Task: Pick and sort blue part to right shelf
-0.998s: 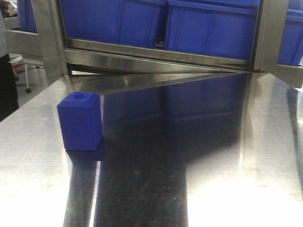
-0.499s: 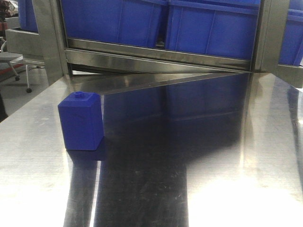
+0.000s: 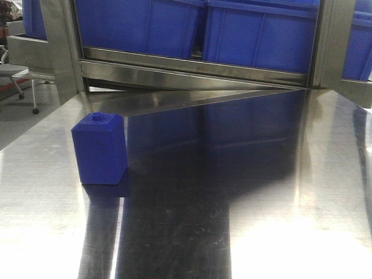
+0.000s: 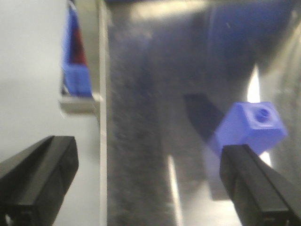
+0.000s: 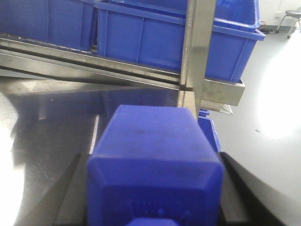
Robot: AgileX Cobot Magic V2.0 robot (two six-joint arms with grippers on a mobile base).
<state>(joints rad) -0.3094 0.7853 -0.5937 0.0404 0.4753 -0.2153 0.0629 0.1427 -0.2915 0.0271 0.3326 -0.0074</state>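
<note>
The blue part is gripped in the right claw, held up off the worktop and filling the middle of the right wrist view. Dark fingers press against its two flanks. Its long axis runs straight away from the wrist: the sloped shoulders and the start of the cap face the camera at the bottom edge, and the flat base points toward the steel shelf. A faint raised mark on the near shoulder is too blurred to read.

Ahead of the part, blue bins sit side by side on that shelf, with a steel upright post standing in front of them, just right of the part's line. The bins' walls hide their insides, so what they hold cannot be told. To the right of the post the pale floor shows.

From the front view neither the part nor the right claw is seen. There, a squat blue block stands upright on the left side of the worktop, its tiny knob on top, well apart from the bins behind.

The left claw is released, fingers spread wide with nothing between them, hovering over the worktop's edge. The squat block lies just beyond one finger; the blur hides whether they touch.
</note>
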